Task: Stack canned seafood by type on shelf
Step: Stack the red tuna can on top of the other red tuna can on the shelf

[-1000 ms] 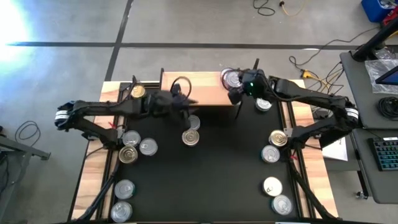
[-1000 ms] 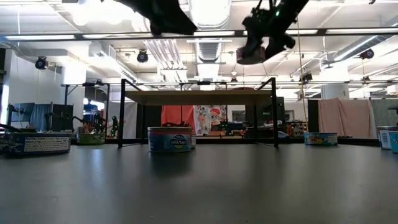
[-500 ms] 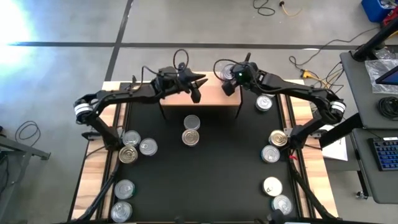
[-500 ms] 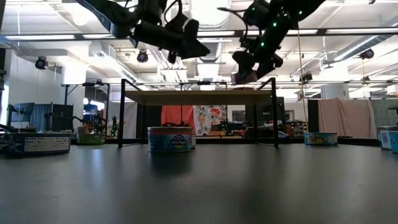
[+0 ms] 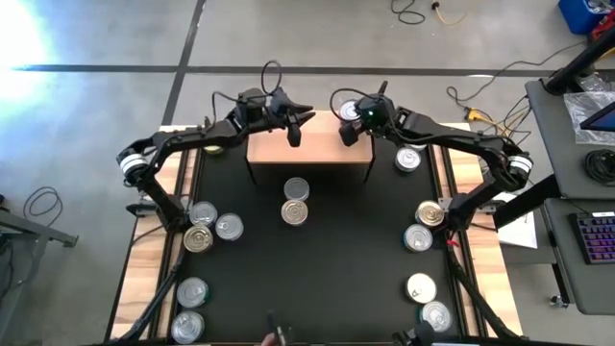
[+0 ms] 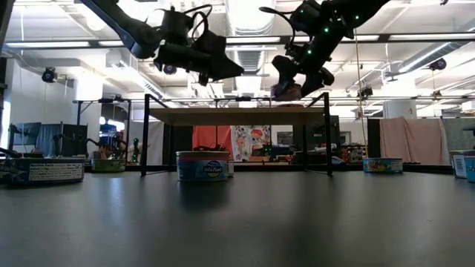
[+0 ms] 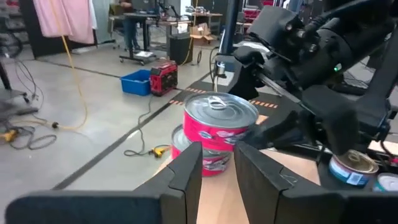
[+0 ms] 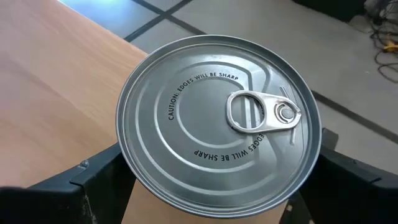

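Observation:
The shelf [image 5: 307, 152] is a light-wood board on black legs at the far side of the black mat. My right gripper [image 5: 348, 127] is shut on a silver-lidded can with a red label [image 7: 221, 124] over the shelf's far right part. Right under it a second red can [image 7: 198, 154] sits on the board; whether the two touch I cannot tell. My left gripper [image 7: 219, 168] hovers level over the shelf's far left part [image 5: 294, 127], pointing at these cans. Its fingers stand a narrow gap apart with nothing between them. My right gripper pinches the can's side wall between its two fingers, one finger [image 8: 93, 180] at the rim [image 8: 127, 165] and the other on the opposite side. The fingers slant down from the table's right. The can is lid up and about level, just above the lower can.
Two cans [image 5: 296, 200] lie mid-mat in front of the shelf. More cans cluster on the left [image 5: 207, 226] and near left [image 5: 190, 308], and down the right side [image 5: 423, 226]. The shelf's near half is bare wood.
My left gripper has swung from over the mid-mat cans toward the far edge and now hangs over the shelf's far left, turned toward the right gripper. My right gripper has carried its can down and slightly left over the shelf.

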### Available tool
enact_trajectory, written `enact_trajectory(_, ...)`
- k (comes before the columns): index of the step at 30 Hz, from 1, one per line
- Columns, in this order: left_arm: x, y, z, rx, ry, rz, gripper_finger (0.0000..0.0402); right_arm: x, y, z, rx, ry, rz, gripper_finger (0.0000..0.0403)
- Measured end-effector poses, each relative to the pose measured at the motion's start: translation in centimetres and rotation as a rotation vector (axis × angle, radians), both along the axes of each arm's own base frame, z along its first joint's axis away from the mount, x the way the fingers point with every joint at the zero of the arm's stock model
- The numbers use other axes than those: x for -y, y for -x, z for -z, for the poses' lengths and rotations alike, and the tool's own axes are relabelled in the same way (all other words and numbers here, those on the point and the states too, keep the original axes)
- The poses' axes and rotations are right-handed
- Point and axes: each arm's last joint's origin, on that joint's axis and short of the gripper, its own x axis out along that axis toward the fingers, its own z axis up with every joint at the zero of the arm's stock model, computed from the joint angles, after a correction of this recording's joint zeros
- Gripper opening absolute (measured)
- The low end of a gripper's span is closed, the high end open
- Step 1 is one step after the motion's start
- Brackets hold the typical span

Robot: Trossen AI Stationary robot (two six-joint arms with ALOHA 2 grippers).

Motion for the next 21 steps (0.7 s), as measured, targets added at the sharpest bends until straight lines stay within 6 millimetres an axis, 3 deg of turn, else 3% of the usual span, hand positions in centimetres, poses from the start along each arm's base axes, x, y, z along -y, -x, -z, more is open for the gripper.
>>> enact_trajectory(6, -1.6, -1.0, -1.6, -0.128, 0.050, 0.109, 0.0130, 0.4, 0.3, 0.2, 0.019, -0.024, 0.046, 0.0364)
enact_trajectory(11, -4.1, -4.1, -1.6, -0.195, 0.018, 0.136, 0.0164, 1.4, 1.0, 0.2, 0.010, -0.018, 0.076, 0.0364)
enact_trajectory(21, -7.9, -8.8, -3.8, -0.107, -0.060, 0.307, 0.0139, 1.7, 1.1, 0.3, -0.029, -0.003, 0.018, 0.0364)
